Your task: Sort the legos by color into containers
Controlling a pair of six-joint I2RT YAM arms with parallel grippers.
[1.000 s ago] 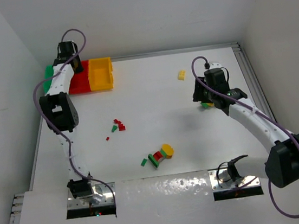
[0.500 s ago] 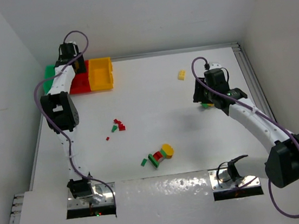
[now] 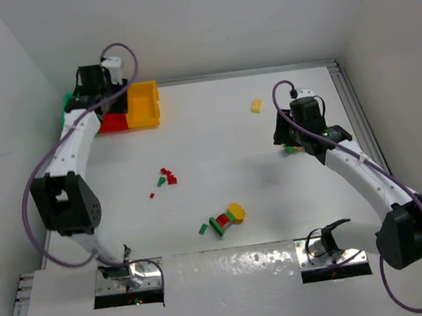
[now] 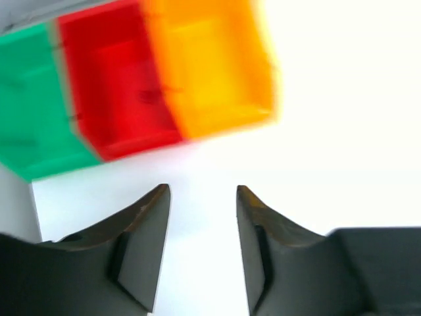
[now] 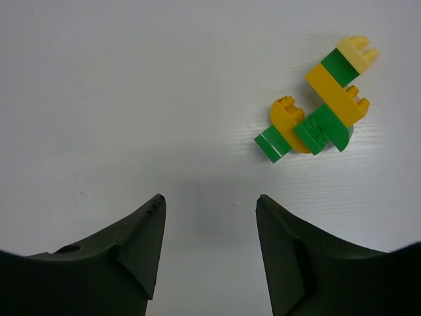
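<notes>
The containers stand in a row at the table's far left: green bin point(image 3: 71, 106), red bin point(image 3: 113, 122), yellow bin point(image 3: 143, 105). In the left wrist view they blur past above the fingers: green point(image 4: 29, 118), red point(image 4: 115, 92), yellow point(image 4: 210, 66). My left gripper point(image 4: 202, 191) hangs over the bins point(image 3: 103, 94), open, nothing between its fingers. My right gripper point(image 5: 209, 201) is open over bare table, just short of a joined green and yellow lego clump point(image 5: 316, 125), which peeks out beside the wrist point(image 3: 294, 148).
Loose legos lie on the table: a yellow brick point(image 3: 256, 106) at the far right, small red pieces point(image 3: 168, 175) with a green one point(image 3: 161, 182) mid-table, and a yellow round piece point(image 3: 235, 213) with red and green bricks point(image 3: 218, 224) nearer the front. Walls close both sides.
The left gripper has opened, and the left arm has swung, its elbow dropping toward the front left while the wrist stays over the bins. The right arm has not moved.
</notes>
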